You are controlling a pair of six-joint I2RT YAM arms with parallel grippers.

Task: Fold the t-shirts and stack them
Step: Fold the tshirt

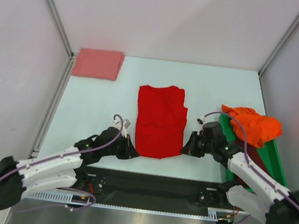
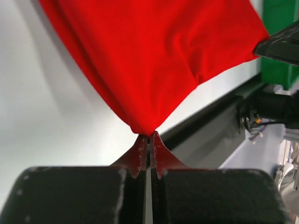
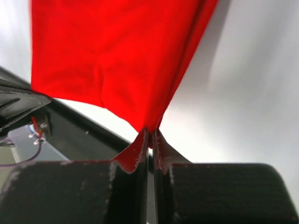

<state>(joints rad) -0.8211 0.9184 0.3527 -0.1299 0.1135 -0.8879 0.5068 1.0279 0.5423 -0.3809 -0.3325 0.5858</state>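
Red t-shirt (image 1: 160,121) flat mid-table, near corners pinched: left gripper (image 1: 133,153) at 7 o'clock, right gripper (image 1: 184,149) at 5 o'clock, jaws tight on cloth. Salmon-pink t-shirt (image 1: 98,63) folded, 11 o'clock; orange t-shirt (image 1: 253,126) heaped, 3 o'clock.

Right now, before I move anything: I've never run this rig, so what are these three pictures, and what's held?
Two white robot arms are bolted at the near edge of a pale table. The wide picture looks down from above and behind them; the two close-ups come from cameras on their wrists. A bright red cloth t-shirt lies in the middle. The left end effector and the right end effector are each shut on a near corner of it. A folded salmon-pink t-shirt sits at the far left corner, and a crumpled orange t-shirt rests on a green plastic bin at the right.
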